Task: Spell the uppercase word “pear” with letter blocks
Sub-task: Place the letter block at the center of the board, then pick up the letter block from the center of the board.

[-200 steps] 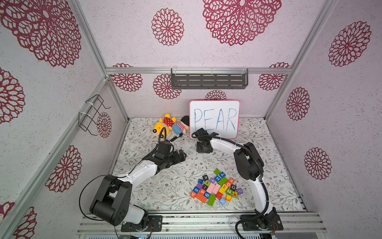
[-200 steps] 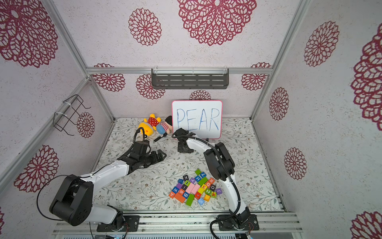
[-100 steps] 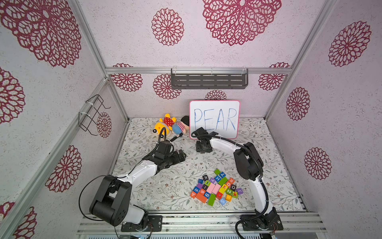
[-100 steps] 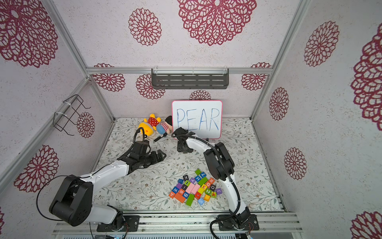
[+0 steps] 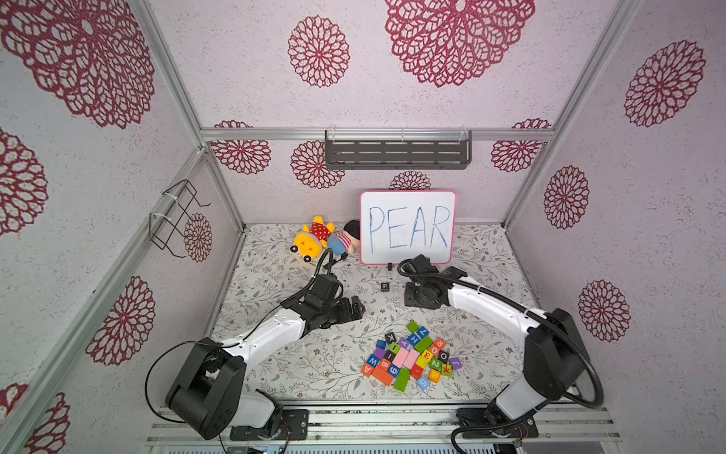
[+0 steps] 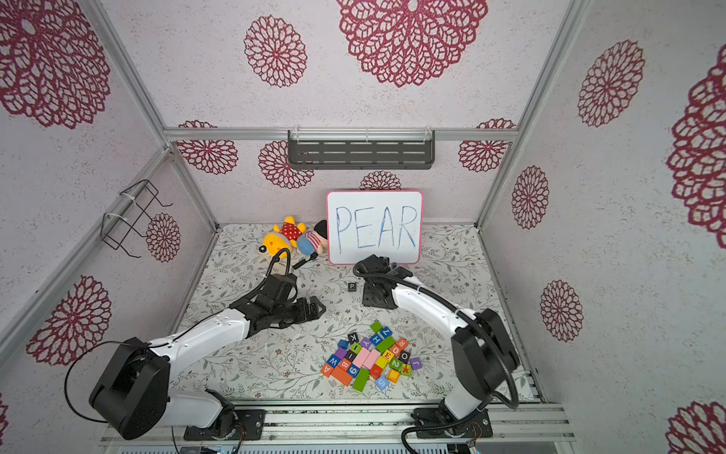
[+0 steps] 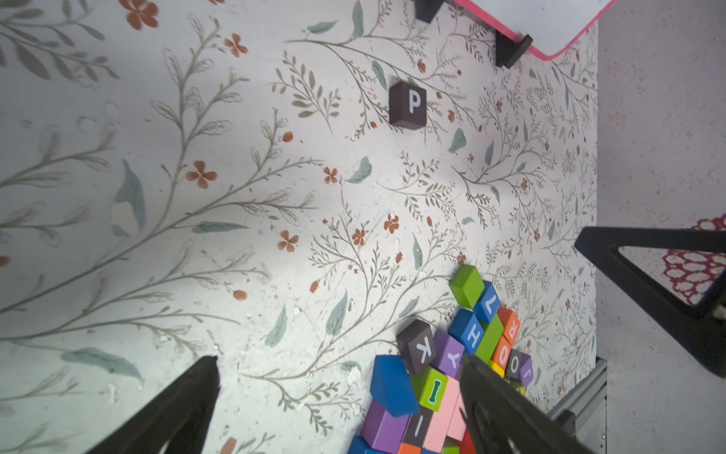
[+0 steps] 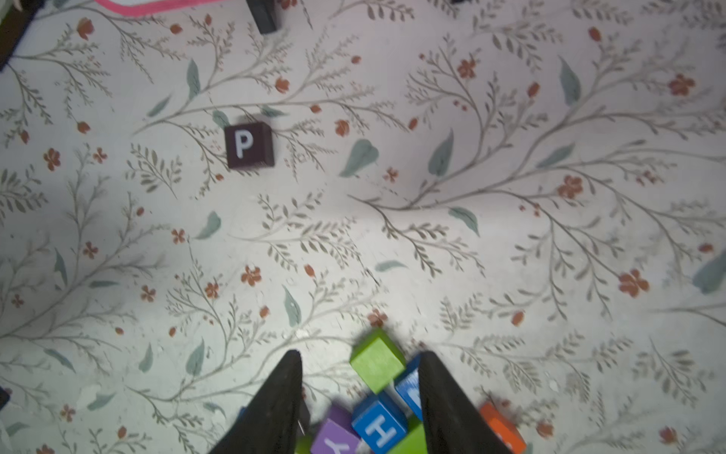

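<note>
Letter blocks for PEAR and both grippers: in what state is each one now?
P block: alone on the mat, P up.
E block: in the pile, E up.
A block: at the pile's edge, A up.
R block: in the pile, R up.
left gripper: open, empty.
right gripper: open, empty.

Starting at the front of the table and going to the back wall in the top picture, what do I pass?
pile of coloured blocks → black P block → whiteboard saying PEAR
</note>
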Available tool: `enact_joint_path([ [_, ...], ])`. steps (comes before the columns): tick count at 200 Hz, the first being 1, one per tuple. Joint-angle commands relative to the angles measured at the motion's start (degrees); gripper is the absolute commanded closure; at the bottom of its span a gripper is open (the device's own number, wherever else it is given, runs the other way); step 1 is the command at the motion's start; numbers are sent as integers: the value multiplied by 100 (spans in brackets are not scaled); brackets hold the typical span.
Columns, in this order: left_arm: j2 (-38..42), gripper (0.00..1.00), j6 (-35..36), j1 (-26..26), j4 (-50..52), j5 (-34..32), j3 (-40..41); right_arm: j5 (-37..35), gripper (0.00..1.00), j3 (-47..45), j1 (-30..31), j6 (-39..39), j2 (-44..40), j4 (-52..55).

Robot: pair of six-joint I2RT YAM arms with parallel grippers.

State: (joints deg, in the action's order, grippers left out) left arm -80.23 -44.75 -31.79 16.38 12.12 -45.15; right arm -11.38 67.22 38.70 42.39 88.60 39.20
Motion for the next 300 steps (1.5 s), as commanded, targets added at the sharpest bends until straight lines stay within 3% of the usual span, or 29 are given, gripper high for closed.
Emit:
enact_joint_path([
  [1, 148, 2, 28, -251, 89, 45, -183, -114, 50, -541, 76, 656, -584, 471],
  [49, 96, 2, -2, -503, -190, 243, -26, -53, 53, -1610, 428, 1711, -1630, 380],
  [105, 121, 2, 0, -613, -299, 276, 186, 88, 56, -2151, 724, 2291, -1966, 272],
  [169, 79, 2, 28, -632, -526, 316, 322, 238, 57, -2705, 911, 2607, -2043, -63],
  [300, -85, 2, 19, -646, -760, 365, 392, 376, 61, -2815, 972, 2601, -1463, -587],
])
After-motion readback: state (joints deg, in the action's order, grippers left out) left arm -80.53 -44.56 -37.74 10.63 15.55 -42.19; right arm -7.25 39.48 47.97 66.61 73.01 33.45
